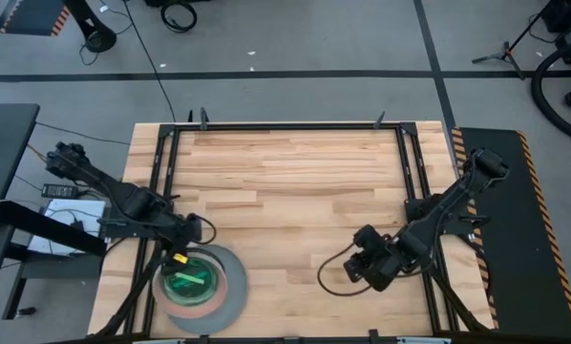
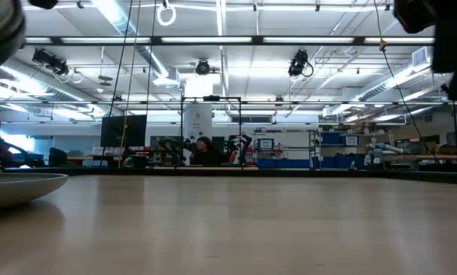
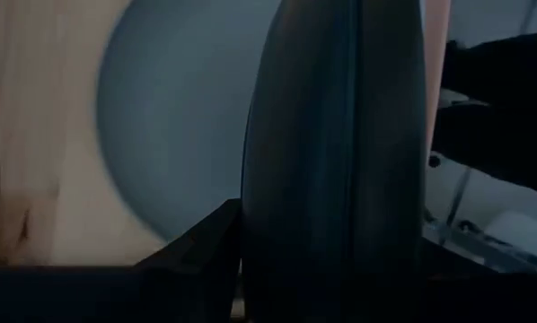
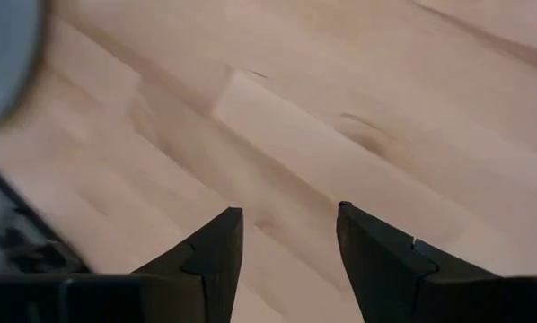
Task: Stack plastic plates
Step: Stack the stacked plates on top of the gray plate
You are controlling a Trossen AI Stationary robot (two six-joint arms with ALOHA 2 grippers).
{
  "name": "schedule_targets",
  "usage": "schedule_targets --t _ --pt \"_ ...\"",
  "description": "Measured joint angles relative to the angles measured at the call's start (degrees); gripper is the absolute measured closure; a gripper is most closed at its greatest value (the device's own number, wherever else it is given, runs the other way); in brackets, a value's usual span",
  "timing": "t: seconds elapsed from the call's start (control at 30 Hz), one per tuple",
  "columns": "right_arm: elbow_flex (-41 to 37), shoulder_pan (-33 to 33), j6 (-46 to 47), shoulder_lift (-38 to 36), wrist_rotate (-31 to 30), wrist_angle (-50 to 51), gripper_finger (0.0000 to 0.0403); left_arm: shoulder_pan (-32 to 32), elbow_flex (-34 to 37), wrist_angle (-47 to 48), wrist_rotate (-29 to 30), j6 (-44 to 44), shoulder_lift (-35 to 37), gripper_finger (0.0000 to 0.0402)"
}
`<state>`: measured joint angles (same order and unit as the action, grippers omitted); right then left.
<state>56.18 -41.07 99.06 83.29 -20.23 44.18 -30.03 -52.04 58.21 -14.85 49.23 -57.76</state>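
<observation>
Plates (image 1: 201, 284) are stacked at the table's (image 1: 295, 182) front-left, lime green topmost; a dark plate (image 3: 336, 161) is gripped edge-on by the left gripper (image 1: 179, 256). Right gripper (image 4: 282, 256) is parted, empty.

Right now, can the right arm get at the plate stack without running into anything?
Probably yes. Bare wood lies between the right end effector, open and empty, and the plate stack. But the left end effector hangs over the stack's far side holding a dark plate, so approach carefully.
</observation>
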Motion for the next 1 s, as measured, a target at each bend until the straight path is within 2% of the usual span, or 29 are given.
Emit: schedule_targets --t 0.2,0.3,0.4,0.5,0.63,1.0 --pt "0.0 2.64 -1.09 0.0 -3.66 -8.81 0.0225 3.39 0.56 -8.53 -4.41 -11.25 -3.71 0.0221" --pt "0.0 3.0 -3.33 0.0 -5.12 -13.85 0.0229 4.76 4.71 -13.46 -9.88 -13.46 -5.23 0.0221" --pt "0.0 3.09 -4.14 0.0 -5.69 -17.16 0.0231 4.81 10.83 -19.04 -12.85 -13.51 -5.59 0.0221" --pt "0.0 3.07 -4.1 0.0 -5.65 -18.75 0.0232 4.81 16.09 -24.13 -13.26 -12.46 -5.71 0.0221" --pt "0.0 3.09 -1.89 0.0 -3.65 -18.82 0.0232 4.87 19.52 -31.51 -13.7 -10.92 -5.62 0.0221" --pt "0.0 5.02 -4.16 0.0 -3.13 -18.95 0.0232 7.98 26.98 -39.03 -12.82 -12.56 -5.52 0.0221"
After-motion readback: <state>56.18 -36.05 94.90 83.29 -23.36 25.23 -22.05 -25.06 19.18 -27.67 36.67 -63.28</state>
